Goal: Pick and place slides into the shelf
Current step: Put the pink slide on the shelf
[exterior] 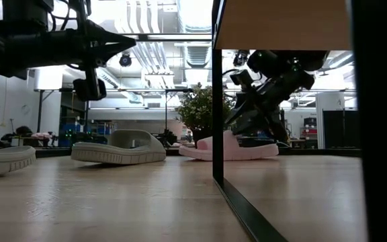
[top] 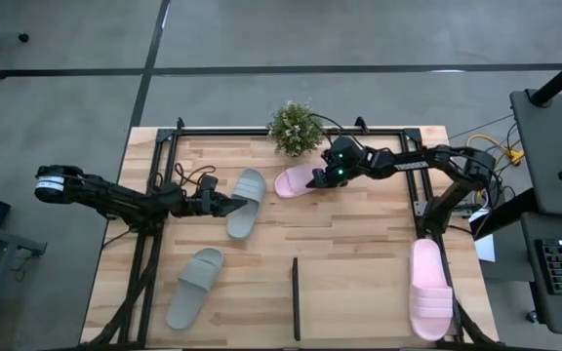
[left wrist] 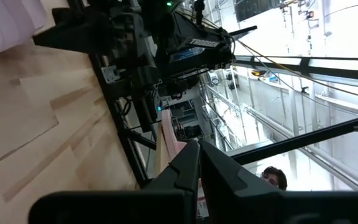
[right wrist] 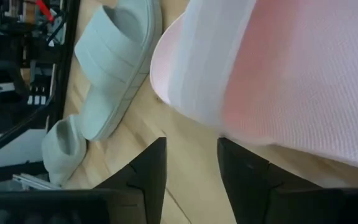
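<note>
Four slides lie on the table (top: 359, 263), two grey-green and two pale pink. One grey-green slide (top: 247, 202) sits left of centre toward the far side, and the second grey-green slide (top: 195, 286) lies nearer, at the near left. One pink slide (top: 296, 180) rests at the far middle, just beside a single small potted plant (top: 294, 127); the other pink slide (top: 430, 289) lies at the near right. The shelf shows as one thin dark upright (top: 296, 297) near the middle of the near edge.

The right gripper (right wrist: 191, 165) is down at the far pink slide, fingers apart with the slide's edge just ahead of them (not clamped on it). The left gripper (left wrist: 199, 163) hovers high by the far grey-green slide's left edge, fingers together, holding nothing.
</note>
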You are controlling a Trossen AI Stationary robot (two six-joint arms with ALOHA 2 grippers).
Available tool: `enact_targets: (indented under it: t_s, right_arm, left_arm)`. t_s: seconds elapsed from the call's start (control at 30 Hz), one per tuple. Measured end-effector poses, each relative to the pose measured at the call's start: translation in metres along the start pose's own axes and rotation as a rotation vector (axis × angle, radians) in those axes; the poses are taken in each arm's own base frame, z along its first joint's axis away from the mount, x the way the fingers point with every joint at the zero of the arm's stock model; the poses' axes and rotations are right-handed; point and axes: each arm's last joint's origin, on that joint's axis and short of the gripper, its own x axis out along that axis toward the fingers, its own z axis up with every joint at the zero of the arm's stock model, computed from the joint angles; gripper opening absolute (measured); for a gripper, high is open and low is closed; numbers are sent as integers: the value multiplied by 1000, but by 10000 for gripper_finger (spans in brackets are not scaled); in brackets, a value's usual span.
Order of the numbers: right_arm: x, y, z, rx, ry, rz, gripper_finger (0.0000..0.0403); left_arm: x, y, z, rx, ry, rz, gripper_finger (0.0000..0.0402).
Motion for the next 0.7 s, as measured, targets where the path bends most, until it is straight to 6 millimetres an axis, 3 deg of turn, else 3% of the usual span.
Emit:
enact_targets:
  t_s: [0.7]
  right_arm:
    - [-8, -7, 14, 47, -25, 43, 185]
  left_arm:
    - [0, 0, -1, -25, 27, -8, 0]
